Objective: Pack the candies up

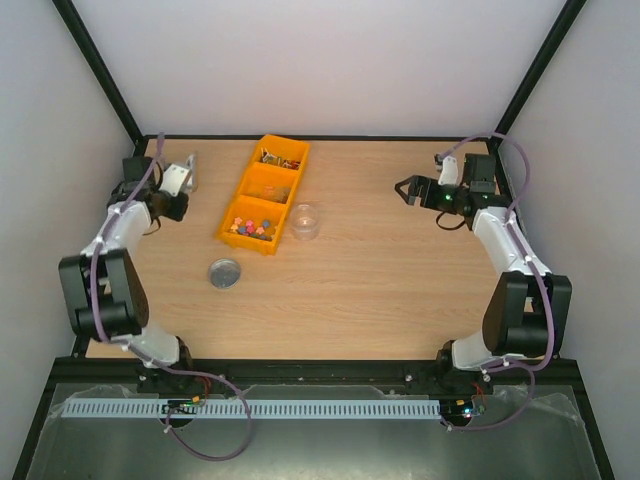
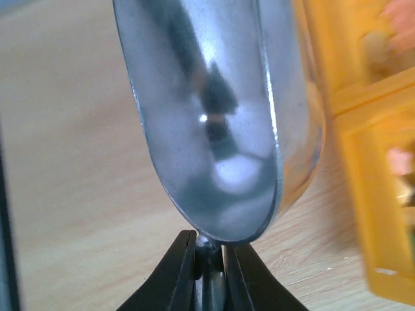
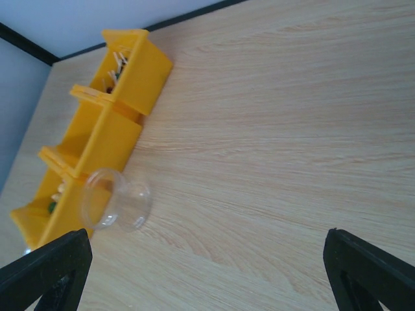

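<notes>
The candies [image 1: 278,157], gold and brown wrapped sweets, lie in the far compartment of a yellow three-part tray [image 1: 243,186]. My left gripper [image 1: 172,192] is shut on the handle of a metal scoop [image 1: 181,177], held left of the tray. In the left wrist view the scoop bowl [image 2: 214,116] looks empty, and the gripper [image 2: 209,262] clamps its handle. A clear plastic cup [image 1: 305,221] stands just right of the tray's near end. My right gripper [image 1: 408,190] is open and empty, well to the right of the cup [image 3: 117,201], fingers [image 3: 45,272] wide apart.
A round silver lid [image 1: 225,273] lies on the table in front of the tray. The tray's near compartment holds several small coloured pieces [image 1: 250,227]. The tray [image 3: 97,129] shows at the upper left of the right wrist view. Black frame posts stand at the back corners.
</notes>
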You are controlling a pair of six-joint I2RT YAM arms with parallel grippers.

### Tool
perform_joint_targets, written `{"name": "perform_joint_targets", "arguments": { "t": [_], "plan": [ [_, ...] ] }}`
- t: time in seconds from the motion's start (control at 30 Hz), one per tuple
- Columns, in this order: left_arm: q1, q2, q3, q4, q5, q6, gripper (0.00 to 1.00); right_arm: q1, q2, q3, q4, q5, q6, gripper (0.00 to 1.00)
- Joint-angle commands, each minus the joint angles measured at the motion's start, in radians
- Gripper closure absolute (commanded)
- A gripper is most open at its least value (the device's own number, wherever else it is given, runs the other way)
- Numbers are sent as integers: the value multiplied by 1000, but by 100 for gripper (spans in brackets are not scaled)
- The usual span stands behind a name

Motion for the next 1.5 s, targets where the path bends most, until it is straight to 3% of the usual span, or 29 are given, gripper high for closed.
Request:
{"name": "perform_joint_targets", "arguments": {
  "t": [0.0,0.17,0.3,0.47,0.63,0.77,0.93,1.47],
  "plan": [
    [-120,-177,7,-50,-54,129,98,6,13,82,-111,-116,58,1],
    [-337,-365,-69,-50,-169,247,98,11,17,142,-154,-201,104,2],
    [-574,-442,-153,4,-401,331,97,28,20,170,-207,-242,123,4],
    [-841,-414,-178,15,-684,399,98,92,29,199,-300,-249,107,10],
    [-987,-382,-173,27,-775,435,98,207,24,166,-304,-243,103,17],
    [-1079,-368,-197,67,-848,474,98,300,27,147,-282,-242,112,24],
    [-1150,-352,-225,122,-911,510,98,369,39,127,-241,-248,137,42],
    [-1197,-355,-221,142,-912,488,97,445,78,68,-171,-265,166,69]
  ]
}}
